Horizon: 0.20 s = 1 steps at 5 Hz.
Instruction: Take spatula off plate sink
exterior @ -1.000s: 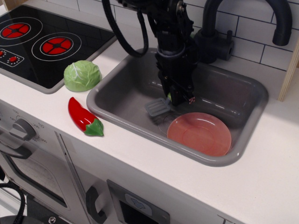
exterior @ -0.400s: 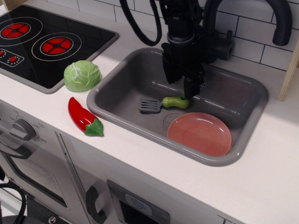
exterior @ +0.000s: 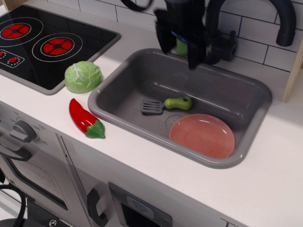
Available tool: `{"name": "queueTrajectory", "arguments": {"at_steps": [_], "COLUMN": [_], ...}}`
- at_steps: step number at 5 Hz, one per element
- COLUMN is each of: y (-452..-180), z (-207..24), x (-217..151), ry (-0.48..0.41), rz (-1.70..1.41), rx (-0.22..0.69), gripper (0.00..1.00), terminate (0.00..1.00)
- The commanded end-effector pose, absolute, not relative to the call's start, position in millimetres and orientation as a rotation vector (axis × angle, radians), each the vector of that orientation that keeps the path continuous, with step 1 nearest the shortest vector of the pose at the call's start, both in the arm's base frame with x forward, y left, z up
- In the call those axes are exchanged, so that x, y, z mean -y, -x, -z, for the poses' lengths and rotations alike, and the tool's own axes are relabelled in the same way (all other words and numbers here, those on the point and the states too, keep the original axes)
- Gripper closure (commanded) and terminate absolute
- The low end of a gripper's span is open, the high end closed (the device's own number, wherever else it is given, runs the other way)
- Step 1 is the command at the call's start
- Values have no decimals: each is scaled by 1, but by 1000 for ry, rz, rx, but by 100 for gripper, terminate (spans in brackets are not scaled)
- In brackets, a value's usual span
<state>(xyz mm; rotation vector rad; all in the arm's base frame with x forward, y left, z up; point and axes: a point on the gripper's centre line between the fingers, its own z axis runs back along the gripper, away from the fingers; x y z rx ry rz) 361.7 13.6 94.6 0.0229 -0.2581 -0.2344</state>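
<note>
The spatula [exterior: 166, 104] lies flat on the floor of the grey sink [exterior: 246, 142], its dark slotted blade to the left and its light-green handle to the right. It lies just left of the salmon-pink plate [exterior: 202, 135] and does not touch it. The plate sits empty in the sink's front right corner. My gripper [exterior: 179, 47] hangs high above the sink's back edge, well clear of the spatula. Its fingers [exterior: 195, 53] are spread apart and hold nothing.
A black faucet [exterior: 246, 23] arches over the sink's back right. A green cabbage [exterior: 83, 76] and a red pepper [exterior: 85, 119] lie on the white counter left of the sink. A black stovetop [exterior: 42, 45] fills the far left.
My gripper let go of the spatula, which now lies on the sink floor. It then rose almost straight up, away from the basin.
</note>
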Motion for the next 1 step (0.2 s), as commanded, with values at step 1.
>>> {"name": "queueTrajectory", "arguments": {"at_steps": [1], "y": [-362], "z": [-116], "x": [-11], "ry": [-34], "rz": [228], "rx": [309], "gripper": [0], "terminate": [100]}}
